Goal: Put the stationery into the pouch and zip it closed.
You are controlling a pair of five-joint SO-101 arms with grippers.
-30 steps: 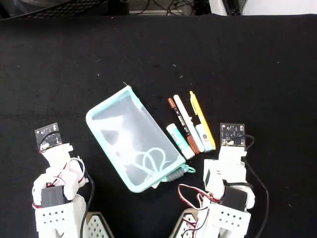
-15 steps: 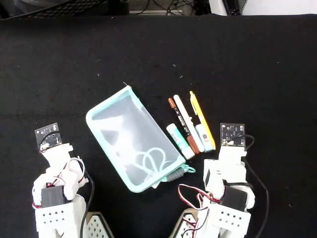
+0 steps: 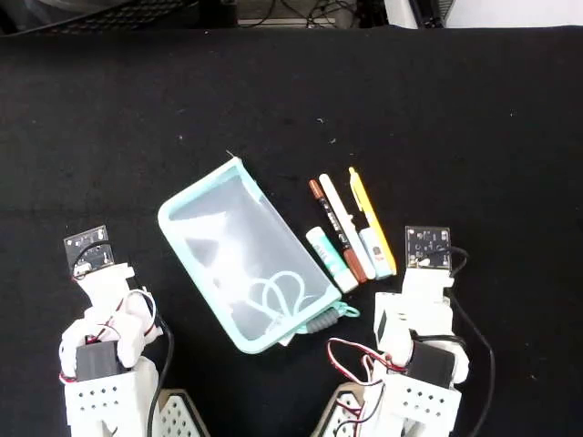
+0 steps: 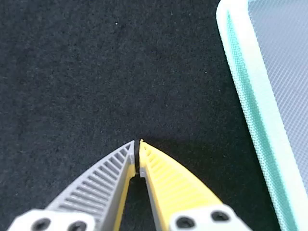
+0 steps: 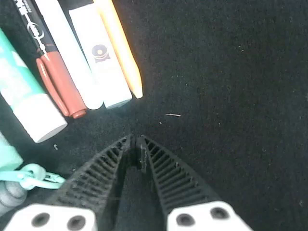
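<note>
Nothing has moved over the past second on the black table (image 3: 410, 109). The left end effector (image 4: 136, 143) sits to the left of the teal-edged mesh pouch (image 3: 244, 269), fingers pressed together on nothing. The right end effector (image 5: 134, 139) sits to the pouch's right, likewise closed and empty. A glue stick (image 3: 331, 259), brown marker (image 3: 335, 229), white pen (image 3: 339, 209) and yellow pen (image 3: 367, 211) lie side by side just right of the pouch, outside it.
</note>
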